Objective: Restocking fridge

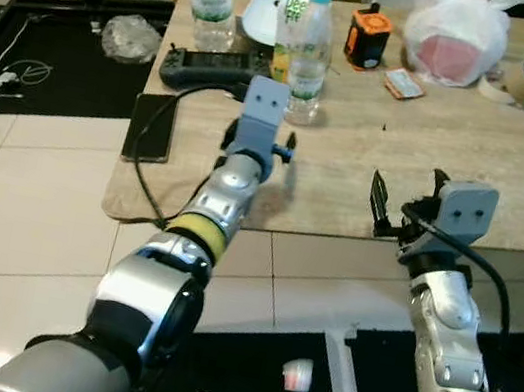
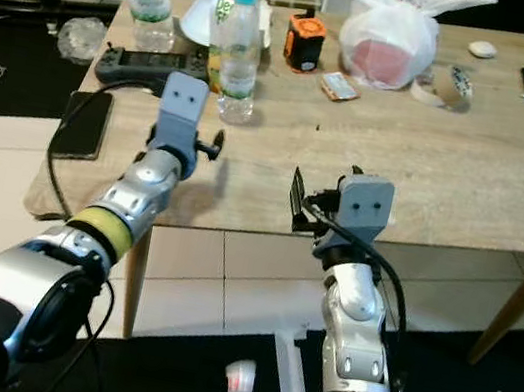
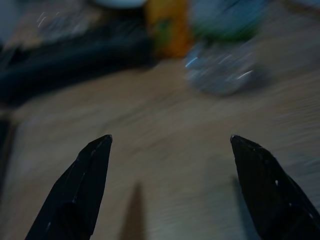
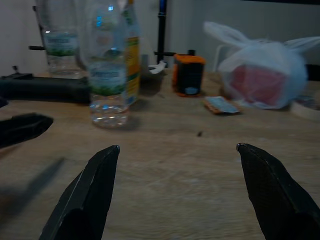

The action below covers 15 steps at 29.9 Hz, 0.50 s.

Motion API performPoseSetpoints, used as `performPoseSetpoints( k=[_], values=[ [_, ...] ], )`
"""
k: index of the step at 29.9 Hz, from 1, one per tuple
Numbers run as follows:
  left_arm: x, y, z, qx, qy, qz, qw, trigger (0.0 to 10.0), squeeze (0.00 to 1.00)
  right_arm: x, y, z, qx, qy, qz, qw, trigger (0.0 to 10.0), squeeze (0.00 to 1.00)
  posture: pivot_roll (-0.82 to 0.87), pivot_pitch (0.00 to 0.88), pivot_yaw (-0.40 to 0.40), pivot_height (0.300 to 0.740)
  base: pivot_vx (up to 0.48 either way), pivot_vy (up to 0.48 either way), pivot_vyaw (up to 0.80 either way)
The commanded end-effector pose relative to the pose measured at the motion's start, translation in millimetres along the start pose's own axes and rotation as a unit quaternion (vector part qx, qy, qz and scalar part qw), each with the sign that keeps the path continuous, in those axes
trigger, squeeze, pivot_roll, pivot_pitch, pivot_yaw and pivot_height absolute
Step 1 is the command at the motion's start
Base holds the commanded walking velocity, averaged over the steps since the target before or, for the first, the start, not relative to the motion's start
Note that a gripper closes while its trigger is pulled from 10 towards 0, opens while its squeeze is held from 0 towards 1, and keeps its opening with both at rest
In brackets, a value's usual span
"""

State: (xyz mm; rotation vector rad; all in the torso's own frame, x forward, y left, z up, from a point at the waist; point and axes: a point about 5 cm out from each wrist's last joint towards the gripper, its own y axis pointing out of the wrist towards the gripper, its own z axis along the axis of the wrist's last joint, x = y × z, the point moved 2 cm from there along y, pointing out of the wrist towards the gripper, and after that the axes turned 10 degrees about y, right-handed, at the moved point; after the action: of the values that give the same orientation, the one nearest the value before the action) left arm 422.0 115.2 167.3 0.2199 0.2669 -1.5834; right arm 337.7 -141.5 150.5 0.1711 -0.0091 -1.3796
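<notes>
Spread wide over the wooden table (image 1: pixel 426 184): right gripper (image 4: pixel 177 192) at the near edge, nothing between its fingers. Likewise parted and empty: left gripper (image 3: pixel 170 187), raised above the tabletop. Just beyond that left gripper, upright: clear water bottle (image 1: pixel 310 57), juice carton (image 1: pixel 289 28) touching behind.

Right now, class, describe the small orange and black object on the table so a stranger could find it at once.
Start at the wooden table and go to its far side, where a white plastic bag sits. Just left of that bag, right of the blue-capped water bottle, stands the orange and black object. It is boxy and the brightest orange thing there, unlike the clear bottles nearby.
</notes>
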Motion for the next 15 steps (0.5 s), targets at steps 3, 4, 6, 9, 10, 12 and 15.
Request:
performPoseSetpoints(
  k=[3, 4, 6, 9, 10, 12, 15],
  values=[
    [-33.0, -9.3, -24, -0.008, -0.007, 0.043, 0.999, 10.0, 0.00, -4.5, -3.4, -10, -0.012, 0.006, 0.004, 1.000, 10.0, 0.00, 0.08, 0.168, 0.048, 0.706, 0.000, 0.000, 0.00],
    [-33.0, -9.3, -24, -0.008, -0.007, 0.043, 0.999, 10.0, 0.00, -4.5, -3.4, -10, -0.012, 0.006, 0.004, 1.000, 10.0, 0.00, 0.08, 0.168, 0.048, 0.706, 0.000, 0.000, 0.00],
    [-35.4, -12.4, -24, 0.009, -0.004, 0.038, 0.999, 10.0, 0.00, -4.7, -3.7, -10, -0.013, 0.007, 0.005, 1.000, 10.0, 0.00, 0.09, 0.164, 0.046, 0.706, 0.000, 0.000, 0.00],
    [-60.7, -34.4, -4, 0.117, 0.066, 0.068, 0.989, 10.0, 0.00, 13.0, -6.2, -10, -0.003, -0.001, -0.034, 0.999, 10.0, 0.00, 0.11, 0.153, 0.036, 0.706, 0.000, 0.000, 0.00],
    [-67.2, -39.4, 1, 0.137, 0.083, 0.081, 0.984, 10.0, 0.00, 20.1, -6.7, -10, 0.001, -0.005, -0.051, 0.999, 10.0, 0.00, 0.12, 0.148, 0.035, 0.706, 0.000, 0.000, 0.00],
    [-74.1, -43.0, 5, 0.151, 0.095, 0.091, 0.980, 10.0, 0.00, 28.1, -7.7, -9, 0.006, -0.009, -0.070, 0.998, 10.0, 0.00, 0.12, 0.148, 0.035, 0.706, 0.000, 0.000, 0.00],
    [-127.4, -56.9, 22, 0.179, 0.144, 0.172, 0.958, 10.0, 0.00, 88.5, -22.6, 6, 0.033, -0.062, -0.186, 0.980, 10.0, 0.00, 0.13, 0.132, 0.026, 0.706, 0.000, 0.000, 0.00]
  ],
)
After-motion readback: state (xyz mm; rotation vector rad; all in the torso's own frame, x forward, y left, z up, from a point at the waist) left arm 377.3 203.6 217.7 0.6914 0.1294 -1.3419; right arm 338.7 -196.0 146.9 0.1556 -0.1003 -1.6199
